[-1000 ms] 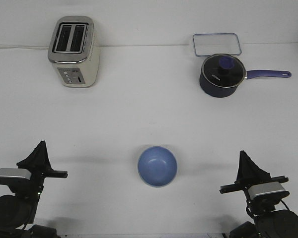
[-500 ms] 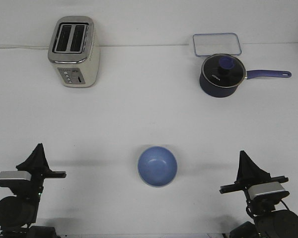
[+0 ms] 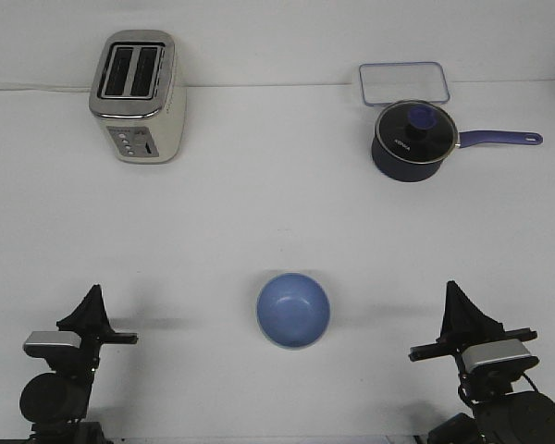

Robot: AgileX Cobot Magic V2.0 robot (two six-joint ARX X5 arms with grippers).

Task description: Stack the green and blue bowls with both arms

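The periwinkle blue bowl (image 3: 293, 309) sits upright on the white table, near the front at the middle. A thin pale edge shows along its near side; I cannot tell if that is the green bowl, which shows nowhere else. My left gripper (image 3: 94, 295) is low at the front left, well left of the bowl, its fingers drawn to one point and holding nothing. My right gripper (image 3: 450, 289) is low at the front right, well right of the bowl, its fingers also together and empty.
A cream toaster (image 3: 137, 96) stands at the back left. A dark navy saucepan (image 3: 413, 141) with a glass lid stands at the back right, handle pointing right. A clear rectangular container (image 3: 402, 82) lies behind it.
My left arm has moved right and drawn back lower toward the table's front edge. The right arm and the bowl have not moved.
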